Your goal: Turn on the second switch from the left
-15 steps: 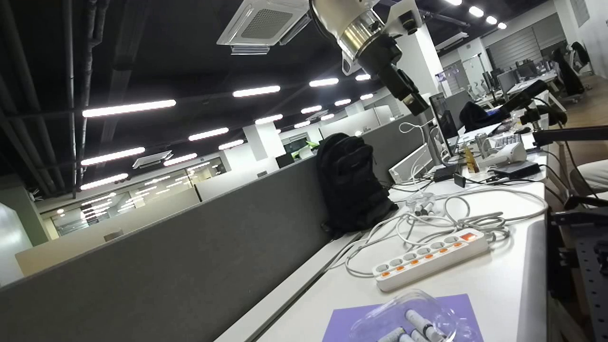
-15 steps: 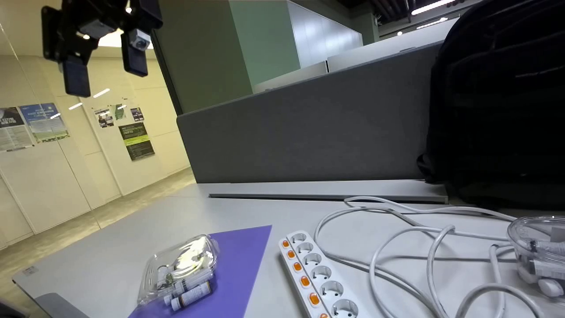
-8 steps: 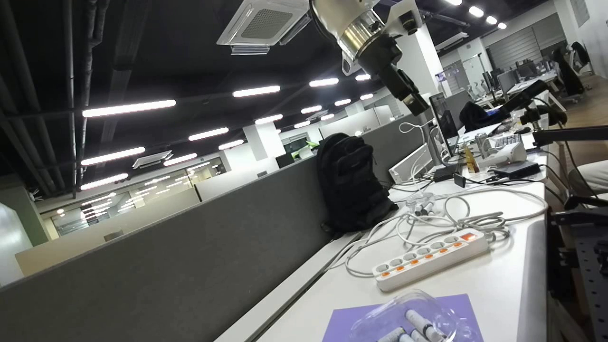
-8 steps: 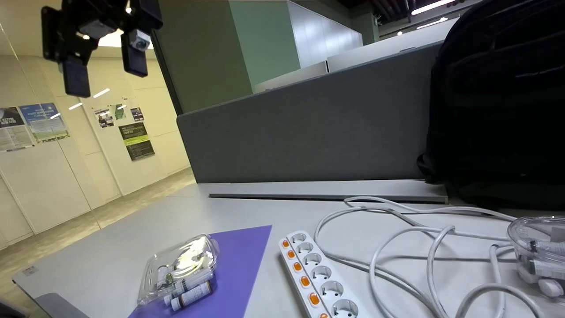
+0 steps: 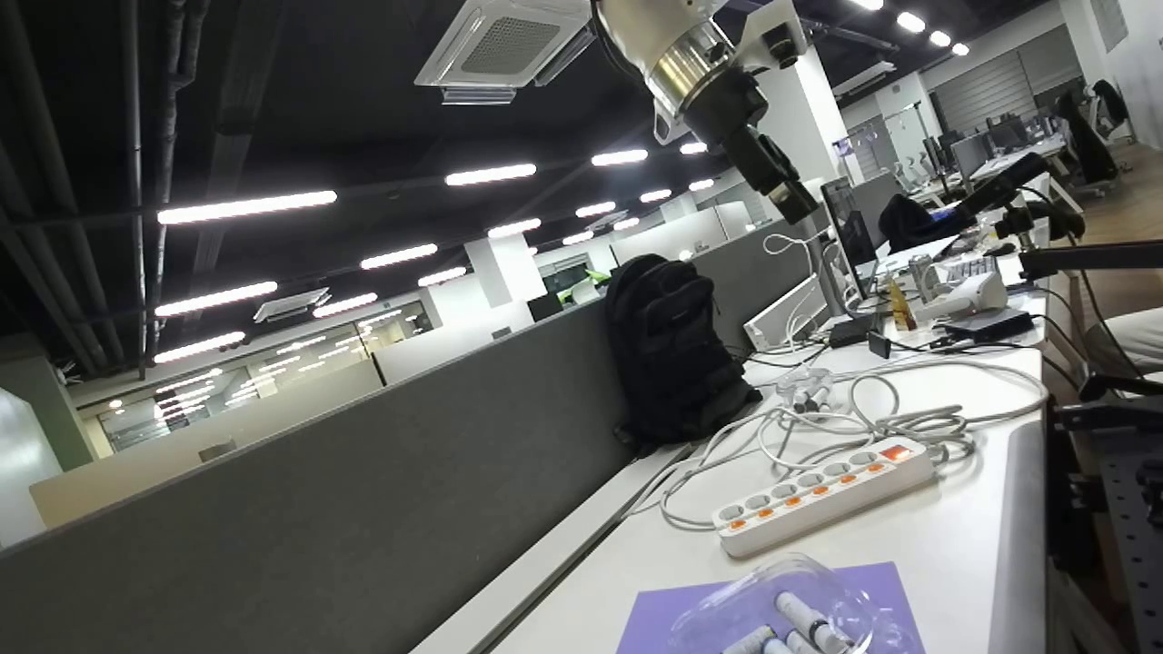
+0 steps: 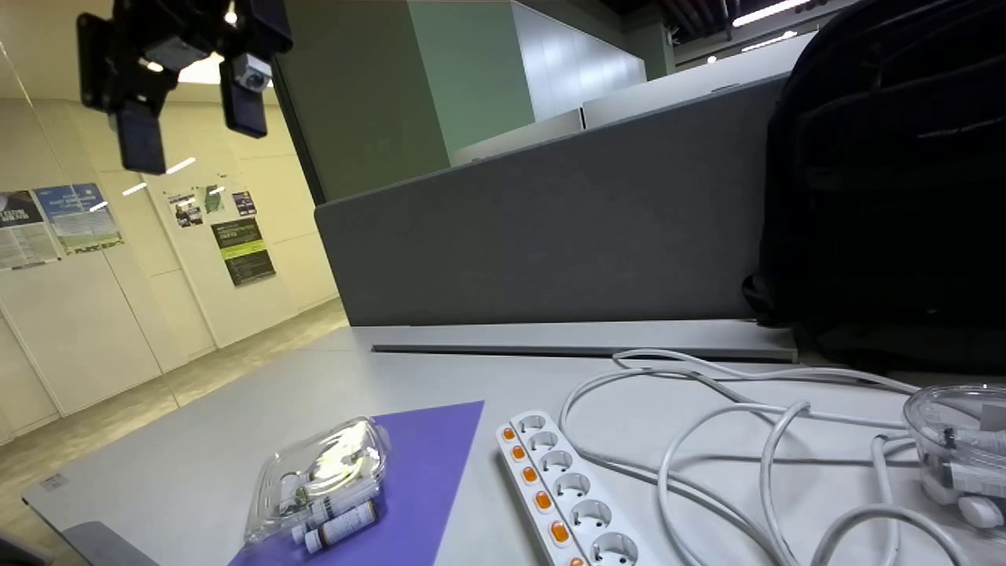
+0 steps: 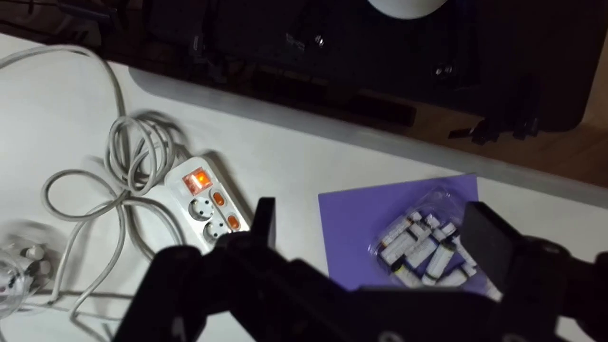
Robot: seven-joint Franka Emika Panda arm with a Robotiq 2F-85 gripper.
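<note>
A long white power strip (image 5: 831,510) lies on the white desk, also seen in an exterior view (image 6: 548,481) and the wrist view (image 7: 212,182). Orange switches run along it beside the sockets. The second switch from the left shows in both exterior views (image 5: 765,512) (image 6: 518,452); its position is too small to read. In the wrist view it is hidden behind my gripper (image 7: 373,213). My gripper is open and empty, high above the desk and apart from the strip, in both exterior views (image 5: 795,204) (image 6: 194,137).
A larger switch (image 7: 197,181) at the strip's end glows orange. White cable (image 6: 676,479) loops beside the strip. A purple sheet (image 7: 344,228) carries a clear container of small bottles (image 7: 420,247). A black backpack (image 5: 672,354) leans on the grey partition (image 5: 409,490). Another clear container (image 6: 959,448) stands near the cable.
My gripper has shifted only very slightly and stays open. The power strip and everything on the desk look unmoved.
</note>
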